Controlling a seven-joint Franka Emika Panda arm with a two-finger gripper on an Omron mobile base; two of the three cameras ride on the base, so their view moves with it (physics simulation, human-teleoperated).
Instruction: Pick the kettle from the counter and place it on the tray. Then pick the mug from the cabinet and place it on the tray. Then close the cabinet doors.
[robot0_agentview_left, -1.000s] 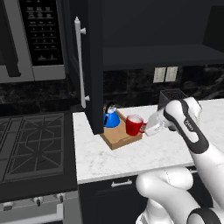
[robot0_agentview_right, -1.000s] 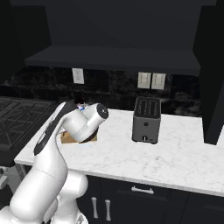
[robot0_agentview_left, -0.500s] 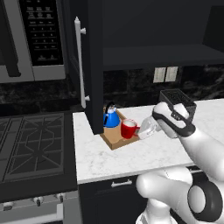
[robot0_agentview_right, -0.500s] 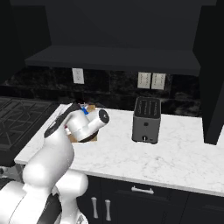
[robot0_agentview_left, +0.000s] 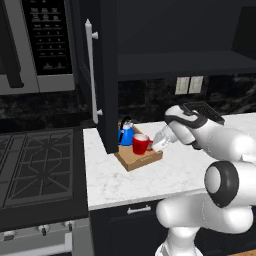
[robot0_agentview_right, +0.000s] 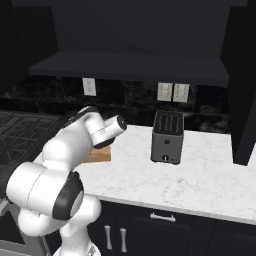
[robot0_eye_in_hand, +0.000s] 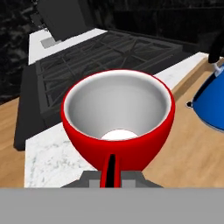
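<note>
Gripping the red mug (robot0_agentview_left: 141, 144) by its handle, nearly shut gripper (robot0_agentview_left: 154, 144) risks nudging kettle (robot0_agentview_left: 125, 135) (just beside) on tray (robot0_agentview_left: 145, 159).

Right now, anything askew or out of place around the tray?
Nothing spilled or toppled. The kettle stands upright on the tray; the mug is held upright above the tray beside it, end effector gripping its handle. The cabinet door hangs open.

Red mug (robot0_eye_in_hand: 118, 118), pale grey inside; bright blue kettle (robot0_agentview_left: 125, 135), black handle; light-brown tray (robot0_agentview_left: 145, 158); white grey-speckled counter (robot0_agentview_left: 165, 175).
</note>
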